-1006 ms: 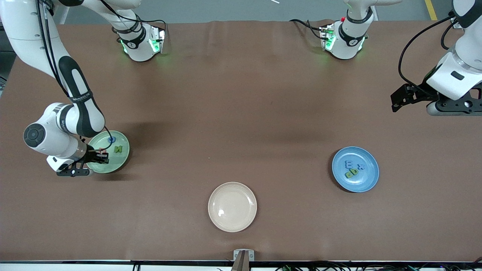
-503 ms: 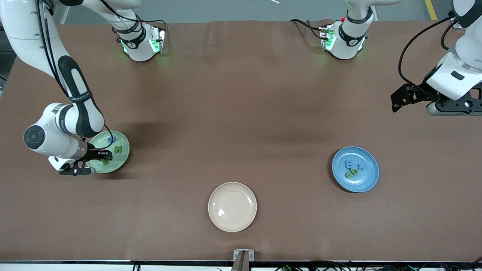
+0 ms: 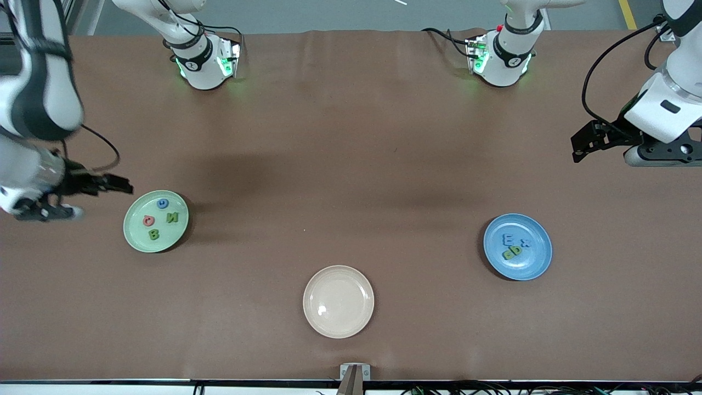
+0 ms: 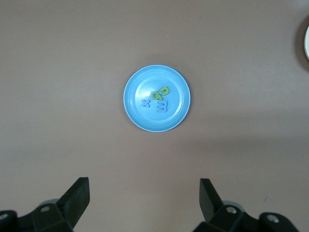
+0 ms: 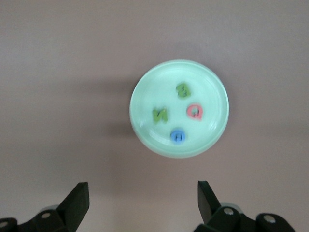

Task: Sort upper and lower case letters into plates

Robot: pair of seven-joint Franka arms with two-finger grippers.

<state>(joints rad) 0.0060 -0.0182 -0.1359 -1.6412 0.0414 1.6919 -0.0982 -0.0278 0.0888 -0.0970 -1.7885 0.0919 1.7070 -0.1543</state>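
**Letters sorted onto two plates**

Letters lie in two groups. Right hand (image 3: 123,186), open and empty, hangs over the bench (image 3: 351,164) just beside the mint plate (image 3: 131,241), which holds a blue piece, a red piece, green "N" and "B". Cream plate (image 3: 338,323) sits nearest the camera. Blue plate (image 3: 540,263) carries blue "E", "x" and two green letters, hard to read. Left hand (image 4: 145,193), open and empty, waits.

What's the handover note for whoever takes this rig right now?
Right pincer: open, empty, in the air beside the mint green plate.
Left pincer: open, empty, waiting over bare table at the left arm's end.
Mint green plate holds four letters; blue plate holds the other letters in a tight cluster.
Cream plate holds nothing.
Done: no letters lie loose on the table.
Left: nothing visible except checking the sort.
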